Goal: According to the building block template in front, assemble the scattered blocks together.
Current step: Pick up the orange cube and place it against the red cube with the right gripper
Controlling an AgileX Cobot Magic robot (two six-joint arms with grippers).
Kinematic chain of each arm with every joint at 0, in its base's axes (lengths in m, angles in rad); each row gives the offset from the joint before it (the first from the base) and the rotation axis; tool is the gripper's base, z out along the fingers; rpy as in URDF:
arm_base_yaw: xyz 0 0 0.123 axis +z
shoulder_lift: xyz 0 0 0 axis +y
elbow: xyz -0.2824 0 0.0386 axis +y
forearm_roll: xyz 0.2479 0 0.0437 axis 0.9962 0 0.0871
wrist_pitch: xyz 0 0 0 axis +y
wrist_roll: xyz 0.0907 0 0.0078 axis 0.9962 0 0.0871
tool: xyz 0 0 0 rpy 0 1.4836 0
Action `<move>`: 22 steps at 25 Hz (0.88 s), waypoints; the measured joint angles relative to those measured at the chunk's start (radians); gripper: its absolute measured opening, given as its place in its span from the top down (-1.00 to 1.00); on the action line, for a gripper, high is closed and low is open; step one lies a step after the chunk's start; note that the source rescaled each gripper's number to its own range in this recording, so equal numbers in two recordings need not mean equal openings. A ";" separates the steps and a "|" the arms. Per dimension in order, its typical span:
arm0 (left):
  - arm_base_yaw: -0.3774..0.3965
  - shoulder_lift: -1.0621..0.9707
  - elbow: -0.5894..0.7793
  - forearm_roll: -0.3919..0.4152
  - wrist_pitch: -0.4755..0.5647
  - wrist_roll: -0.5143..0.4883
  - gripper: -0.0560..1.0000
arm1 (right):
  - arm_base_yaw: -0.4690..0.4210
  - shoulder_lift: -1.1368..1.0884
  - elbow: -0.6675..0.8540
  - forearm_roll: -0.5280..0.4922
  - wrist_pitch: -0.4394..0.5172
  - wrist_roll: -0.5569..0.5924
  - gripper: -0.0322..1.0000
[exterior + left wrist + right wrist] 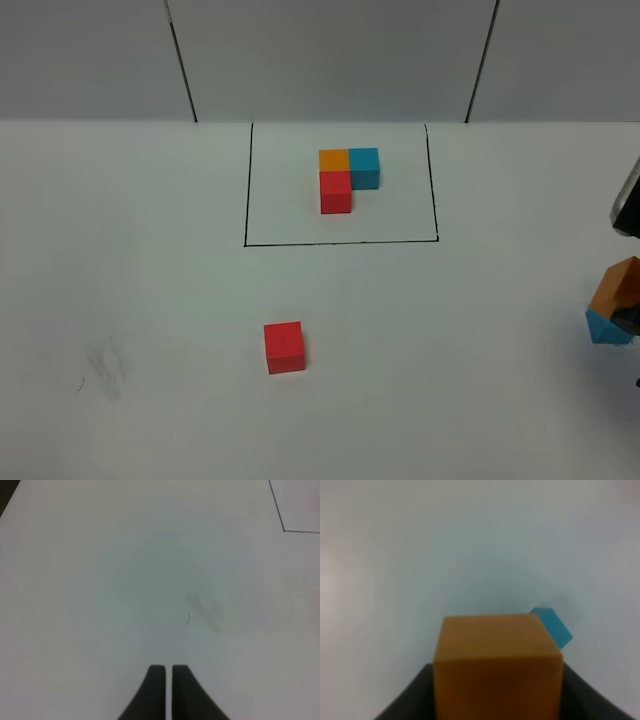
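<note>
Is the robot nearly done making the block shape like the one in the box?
Not nearly. Done: nothing is joined yet. In hand: the right gripper holds the orange cube, with the light blue cube on the table well below it. Left to do: the red cube sits alone, apart from both, and all three must form the L of the building block template. The left gripper is shut and empty.

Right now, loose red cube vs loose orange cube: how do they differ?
The loose red cube sits free on the table, untouched; the loose orange cube is clamped in the right gripper. The red one stands alone mid-table; the orange one is at the right edge held high above the blue cube on the table. Both are plain cubes of like size, outside the black frame.
</note>
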 joint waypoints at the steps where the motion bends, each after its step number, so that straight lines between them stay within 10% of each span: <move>1: 0.000 0.000 0.000 0.000 0.000 0.000 0.89 | 0.000 0.000 0.000 0.000 0.000 -0.048 -0.19; 10: 0.000 0.000 0.000 0.000 0.000 0.000 0.89 | 0.000 0.001 0.000 0.028 -0.003 -0.443 -0.19; 22: 0.000 0.000 0.000 0.000 0.000 0.000 0.89 | 0.000 0.144 -0.097 0.153 -0.039 -0.556 -0.19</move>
